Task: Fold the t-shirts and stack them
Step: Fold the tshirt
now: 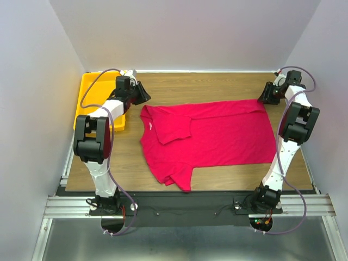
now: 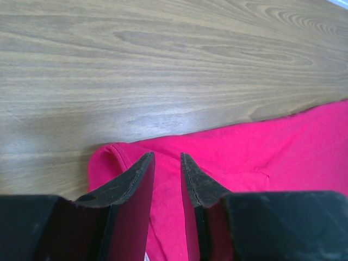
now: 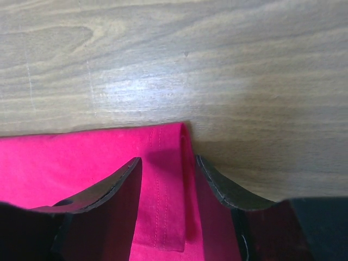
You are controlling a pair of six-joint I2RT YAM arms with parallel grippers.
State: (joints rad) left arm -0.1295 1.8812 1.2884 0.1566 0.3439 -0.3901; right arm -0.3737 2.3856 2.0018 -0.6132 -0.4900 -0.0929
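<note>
One crimson t-shirt (image 1: 217, 136) lies spread on the wooden table, with a sleeve folded in over its chest and its left side crumpled toward the near edge. My left gripper (image 1: 142, 97) hovers over the shirt's far left corner. In the left wrist view its jaws (image 2: 166, 155) stand a little apart, with red cloth (image 2: 261, 147) showing flat in the gap. My right gripper (image 1: 265, 98) is at the far right corner. In the right wrist view it (image 3: 166, 159) is open and straddles the stitched hem corner (image 3: 168, 147), which is doubled over on itself.
A yellow plastic tray (image 1: 89, 98) stands at the far left of the table, just behind the left arm. Grey walls close in the table on three sides. Bare wood (image 1: 217, 84) runs along the far edge beyond the shirt.
</note>
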